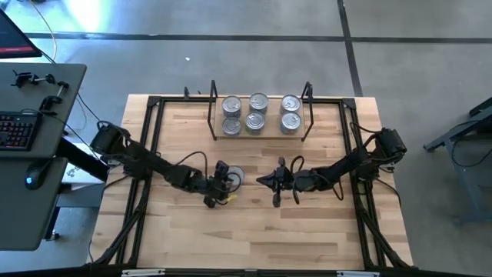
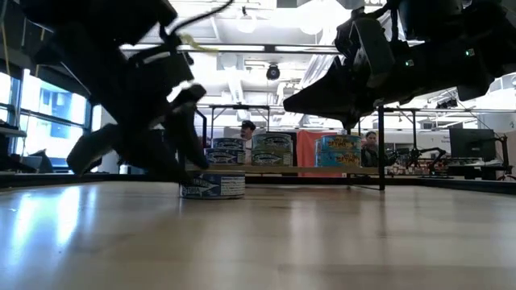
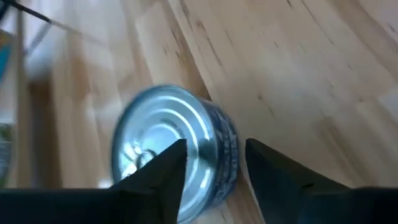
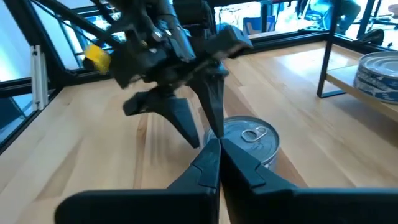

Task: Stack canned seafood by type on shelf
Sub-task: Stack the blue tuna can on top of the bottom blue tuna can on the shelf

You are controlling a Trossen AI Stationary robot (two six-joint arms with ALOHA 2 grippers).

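One tin of canned seafood [image 1: 236, 176] with a silver pull-tab lid [image 4: 249, 138] stands upright on the tabletop, near the middle. My left gripper [image 3: 217, 167] is open at this tin. One finger stands over the lid and the other outside the tin's wall. My right gripper [image 1: 267, 181] is shut and hangs just right of the tin, clear of it. Several more tins [image 1: 258, 112] stand on the shelf [image 1: 265, 136] at the far side. My left gripper comes at the tin slanting down from the table's left. One finger [image 3: 163, 171] is over the lid and the other [image 3: 273, 177] beyond the tin's wall [image 3: 229, 149]. I cannot tell whether either finger touches the tin, which stands flat on the table.
The shelf's black wire uprights [image 1: 213, 104] [image 1: 307, 98] rise at both its ends. A black frame [image 1: 154, 108] runs around the tabletop. A desk with a keyboard [image 1: 15, 129] is off to the left. People [image 2: 371, 145] sit behind the table. Bare wood [image 1: 254, 231] lies toward the near edge.
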